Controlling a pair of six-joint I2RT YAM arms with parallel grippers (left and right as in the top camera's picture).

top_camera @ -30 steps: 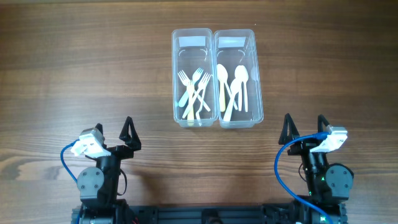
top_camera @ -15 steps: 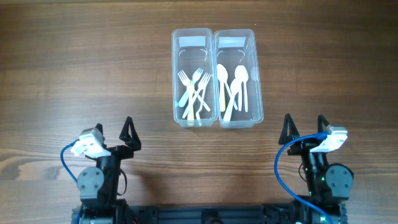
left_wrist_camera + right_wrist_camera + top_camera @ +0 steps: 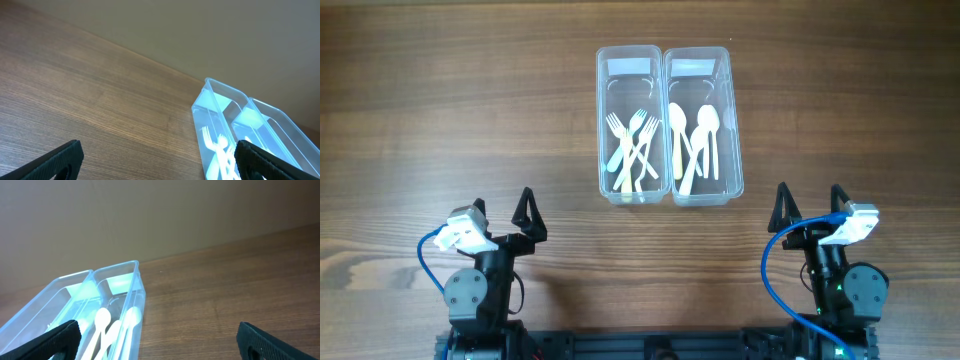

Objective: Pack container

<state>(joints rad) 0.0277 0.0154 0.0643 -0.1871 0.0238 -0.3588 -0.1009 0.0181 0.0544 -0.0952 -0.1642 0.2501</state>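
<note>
Two clear plastic containers stand side by side at the table's far middle. The left container [image 3: 603, 130] holds several pale plastic forks [image 3: 633, 150]; the right container [image 3: 732, 130] holds several pale spoons [image 3: 694, 140]. My left gripper [image 3: 501, 212] is near the front left, open and empty, well short of the containers. My right gripper [image 3: 807, 203] is at the front right, open and empty too. In the left wrist view the left container [image 3: 212, 107] with forks [image 3: 216, 150] lies ahead to the right. In the right wrist view the right container [image 3: 137, 292] with spoons [image 3: 102, 325] lies ahead to the left.
Bare wooden tabletop [image 3: 440, 110] surrounds the containers on all sides. A plain beige wall [image 3: 150, 210] rises behind the table's far edge. Blue cables [image 3: 772, 262] loop beside each arm base at the front.
</note>
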